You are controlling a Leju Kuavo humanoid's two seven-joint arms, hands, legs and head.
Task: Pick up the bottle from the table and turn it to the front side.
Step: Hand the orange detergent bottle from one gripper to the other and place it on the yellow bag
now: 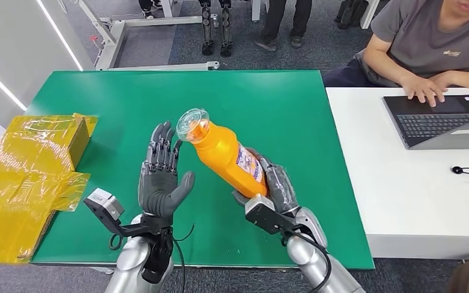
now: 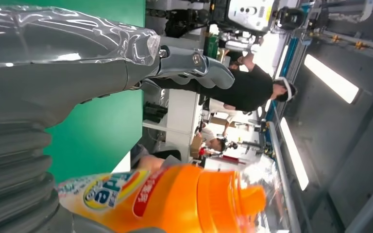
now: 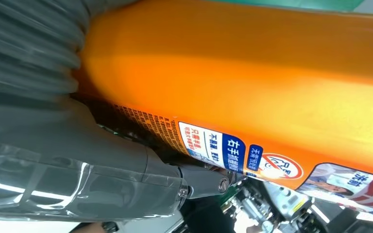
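Green table (image 1: 128,97) lay under both hands, with a person's laptop (image 1: 439,119) on the white desk beside it. Above it the orange bottle (image 1: 226,152) tilted, gripped by the right hand (image 1: 275,186); the left hand (image 1: 162,177) stood beside it, fingers spread, holding nothing

We see a glossy orange plastic bottle (image 1: 223,154) with a clear plastic cap (image 1: 192,124) and a smooth printed label (image 1: 249,163). The right hand (image 1: 278,186) holding it has a matt grey ribbed cover. The bench (image 1: 128,104) looks matt green; the box (image 1: 33,165) beside it wears shiny, crinkled yellow film.
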